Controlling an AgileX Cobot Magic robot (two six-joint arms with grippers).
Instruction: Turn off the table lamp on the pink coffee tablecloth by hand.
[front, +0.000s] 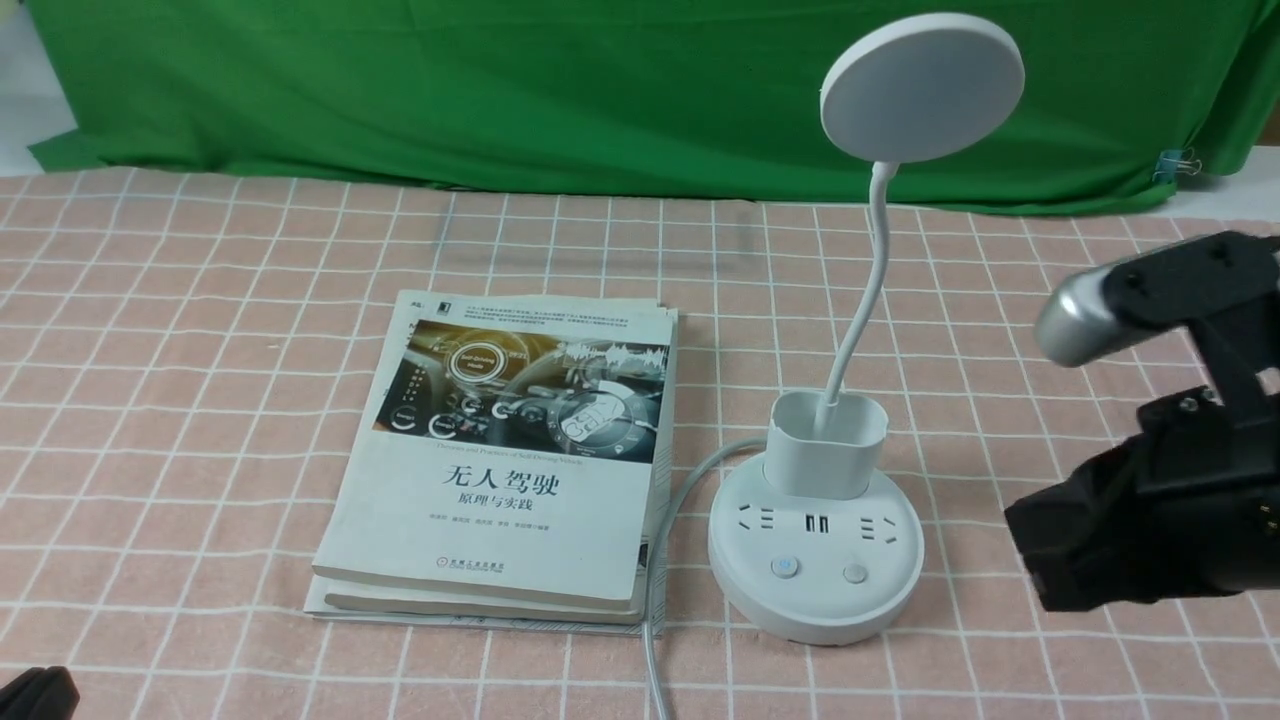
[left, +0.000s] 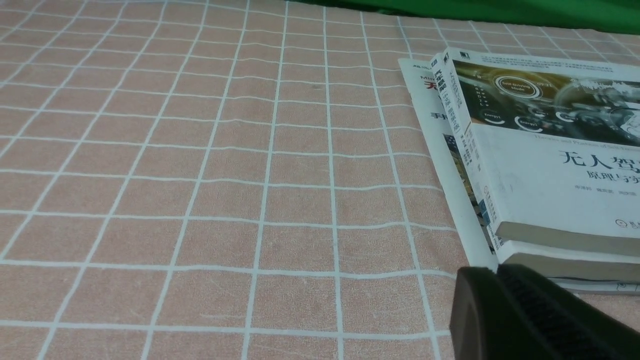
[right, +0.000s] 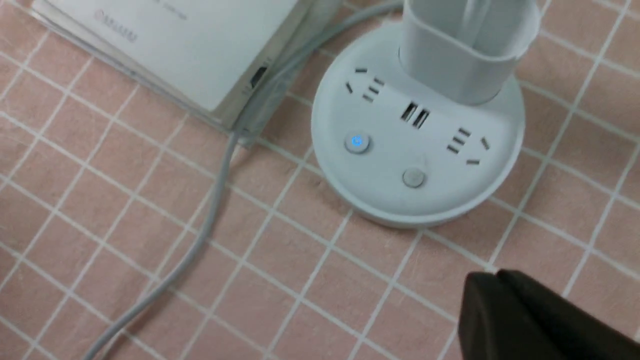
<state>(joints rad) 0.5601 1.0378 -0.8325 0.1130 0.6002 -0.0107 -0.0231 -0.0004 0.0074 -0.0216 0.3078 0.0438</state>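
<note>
Pink gridded tablecloth, green backdrop behind; left fingers shut, right fingers nearly shut.

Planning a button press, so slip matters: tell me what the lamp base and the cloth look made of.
Table lamp base: apparently moulded white plastic, smooth, faintly glossy, with a seamless rounded rim. Pink coffee tablecloth: likely woven fabric, matt; it shows soft wrinkles and wavy grid lines.

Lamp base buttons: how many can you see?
2, both on the table lamp base's front: a blue-lit button nearer the books, a grey button nearer the right arm. None seems hidden.
</note>
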